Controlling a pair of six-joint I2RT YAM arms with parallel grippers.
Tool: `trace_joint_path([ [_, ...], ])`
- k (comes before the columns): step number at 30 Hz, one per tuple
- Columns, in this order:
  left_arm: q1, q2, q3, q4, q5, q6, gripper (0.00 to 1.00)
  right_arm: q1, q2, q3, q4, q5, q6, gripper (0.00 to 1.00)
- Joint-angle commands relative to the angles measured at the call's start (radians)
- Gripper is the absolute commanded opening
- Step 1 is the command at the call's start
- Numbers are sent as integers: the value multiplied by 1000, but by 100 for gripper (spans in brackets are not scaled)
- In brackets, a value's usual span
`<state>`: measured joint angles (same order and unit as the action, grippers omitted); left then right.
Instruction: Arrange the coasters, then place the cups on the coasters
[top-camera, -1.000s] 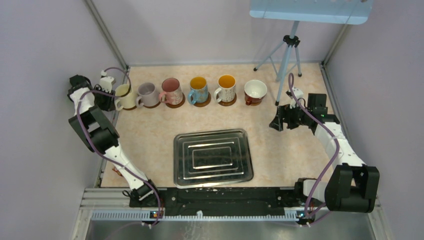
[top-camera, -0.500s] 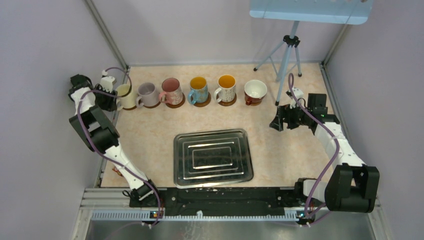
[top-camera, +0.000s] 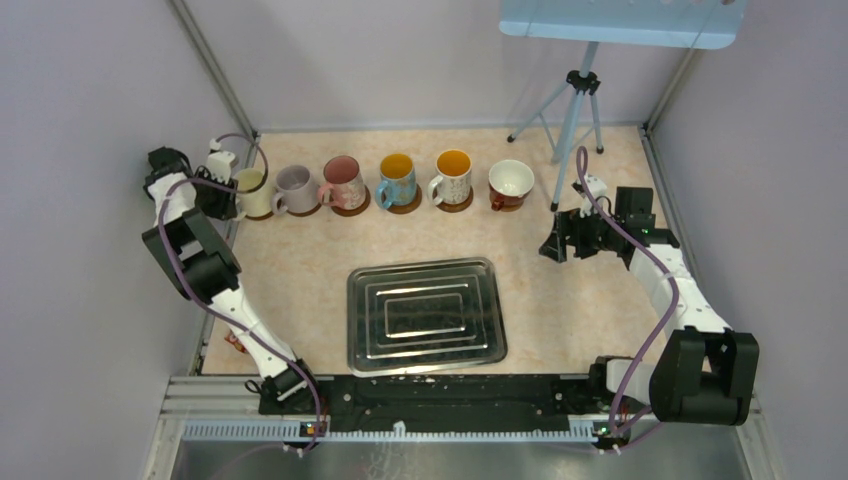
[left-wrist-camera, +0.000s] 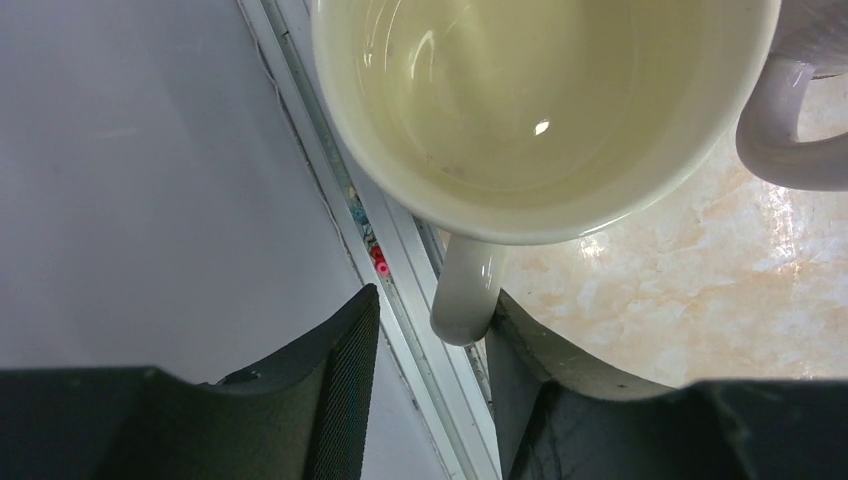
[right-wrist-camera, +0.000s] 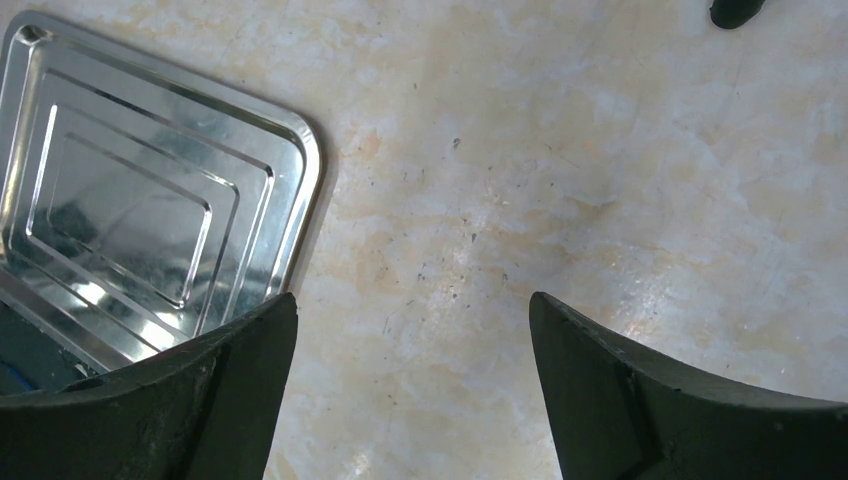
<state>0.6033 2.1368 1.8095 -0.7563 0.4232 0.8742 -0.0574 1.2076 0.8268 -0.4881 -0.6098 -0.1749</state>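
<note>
**Operator A:** Where do we find the left pincer (left-wrist-camera: 435, 305)?
**Operator B:** We find it released. Its fingers straddle the handle of the cream mug (left-wrist-camera: 540, 100), with a gap on one side. The mug stands at 10 o'clock from the tray (top-camera: 425, 315).
**Operator A:** And the right pincer (right-wrist-camera: 412, 310)?
**Operator B:** Released and empty, above the bench (right-wrist-camera: 560, 180) at 2 o'clock from the tray.

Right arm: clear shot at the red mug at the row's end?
Probably yes. The right claw is open above the table, near the red mug, with nothing standing between them.

Left gripper (left-wrist-camera: 432, 305) seemingly part-open; right gripper (right-wrist-camera: 412, 300) wide.
</note>
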Motion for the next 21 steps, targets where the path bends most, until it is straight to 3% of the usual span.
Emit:
trace_joint_path([
  [1, 6, 9, 40, 61, -16, -22, 48, -9, 0, 25, 15, 1, -17, 85],
  [9, 5, 5, 39, 87, -32, -34, 45, -9, 5, 25, 17, -1, -15, 85],
  [15, 4, -24, 33, 63, 10, -32, 63, -9, -1, 27, 12, 1, -17, 85],
  [21, -6, -123, -13, 42, 43, -38, 74, -9, 0, 39, 7, -4, -12, 85],
])
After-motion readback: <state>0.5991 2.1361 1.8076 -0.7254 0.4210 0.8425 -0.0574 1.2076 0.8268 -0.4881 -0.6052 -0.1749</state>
